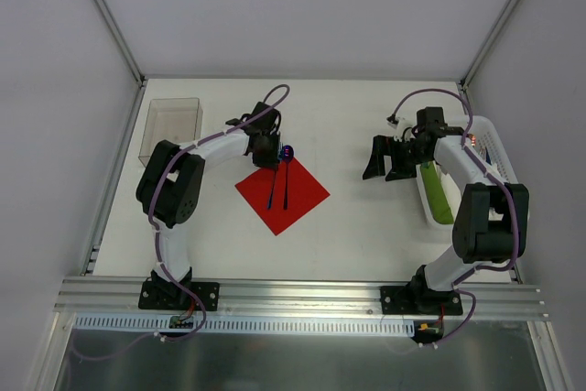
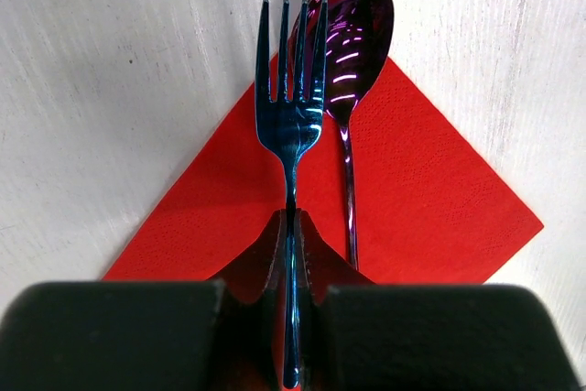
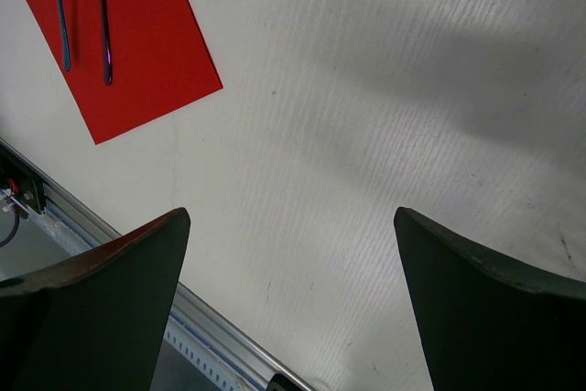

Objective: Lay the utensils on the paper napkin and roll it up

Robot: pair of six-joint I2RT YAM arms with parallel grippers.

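The red paper napkin (image 1: 282, 191) lies as a diamond on the white table. My left gripper (image 1: 267, 155) is over its far corner, shut on the thin handle of the blue fork (image 2: 291, 116). In the left wrist view the left gripper (image 2: 293, 219) pinches that handle, and the tines reach past the napkin's corner (image 2: 430, 199). The purple spoon (image 2: 352, 34) lies beside the fork, handle on the napkin and bowl over the table. My right gripper (image 1: 385, 160) hangs open to the right of the napkin, nothing between its fingers (image 3: 110, 290). Both handle ends (image 3: 103, 25) show on the napkin (image 3: 137, 61).
A clear plastic box (image 1: 172, 127) stands at the back left. A white basket (image 1: 494, 148) with a green bundle (image 1: 439, 191) sits under the right arm at the table's right edge. The metal rail (image 3: 211, 318) runs along the near edge.
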